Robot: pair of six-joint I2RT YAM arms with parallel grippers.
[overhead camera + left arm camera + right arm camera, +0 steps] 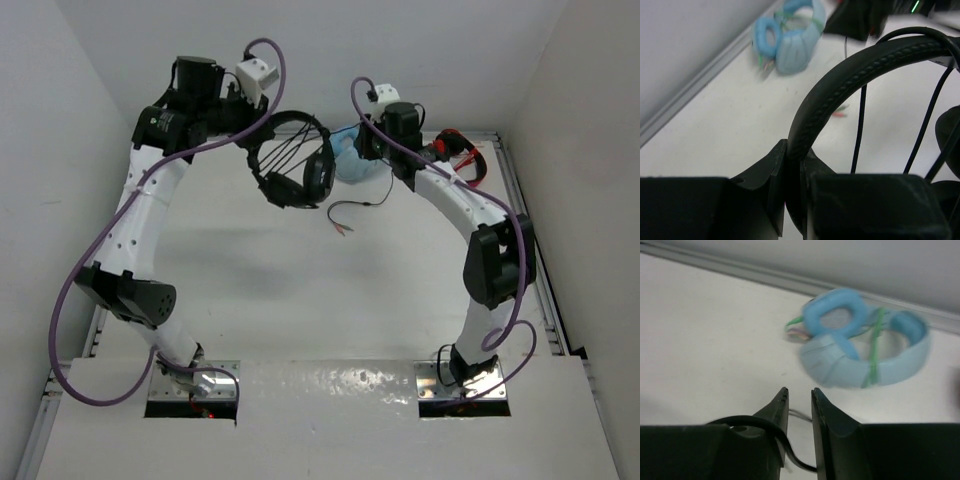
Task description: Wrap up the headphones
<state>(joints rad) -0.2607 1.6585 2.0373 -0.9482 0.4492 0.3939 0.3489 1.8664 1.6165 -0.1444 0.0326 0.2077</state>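
The left hand (795,150) is pressed shut on the headband of the headphones (850,80). It holds them off the table (300,300) at far centre, with cable strands crossing the arch. Just right of them, the right hand (799,392) has its fingers slightly spread. The cable (755,418) lies slack over one finger, apparently unclamped. Without tension the wound turns may slide off, or the tail may snag the blue headphones (865,350).

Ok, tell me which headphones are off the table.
The black headphones, their headband clamped in the left gripper; the blue pair and the red pair lie on the table.
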